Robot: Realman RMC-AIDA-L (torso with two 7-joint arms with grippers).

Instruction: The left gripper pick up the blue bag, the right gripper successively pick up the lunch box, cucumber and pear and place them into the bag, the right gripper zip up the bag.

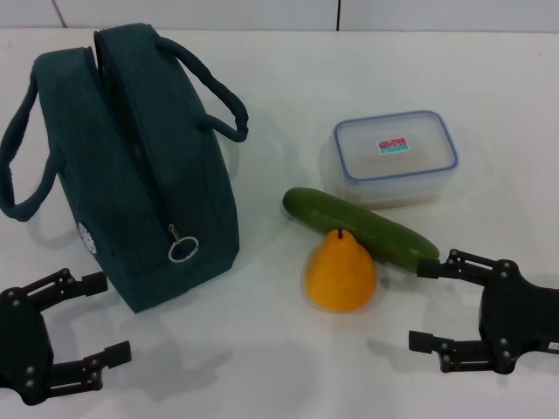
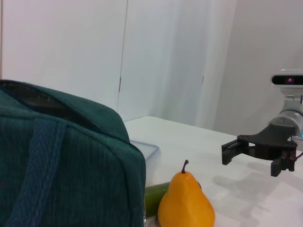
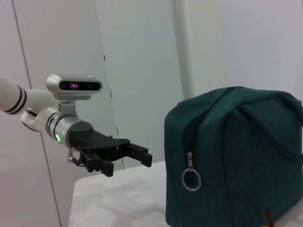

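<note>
Both grippers sit at the near edge of the white table (image 1: 288,52), below everything else in the head view: the left gripper (image 1: 109,319) near the front corner of the blue bag (image 1: 131,175), the right gripper (image 1: 424,305) just beside the near end of the cucumber (image 1: 358,225). Each has its fingers spread wide and holds nothing. The blue bag stands upright on the robot's left, handles slack, its ring zipper pull (image 1: 183,249) hanging low on the near end; the zip appears run open along the top. The lunch box (image 1: 396,155) rests lid-on toward the far right. The cucumber lies diagonally just in front of it, and the pear (image 1: 341,272) stands upright against the cucumber's near side. All three items remain outside the bag, so no step appears complete; the step in hand is judged to be the first, the left gripper's pickup of the bag. That move calls for the left gripper to reach a handle or the top edge, close on it, and hold the mouth open for the lunch box.
</note>
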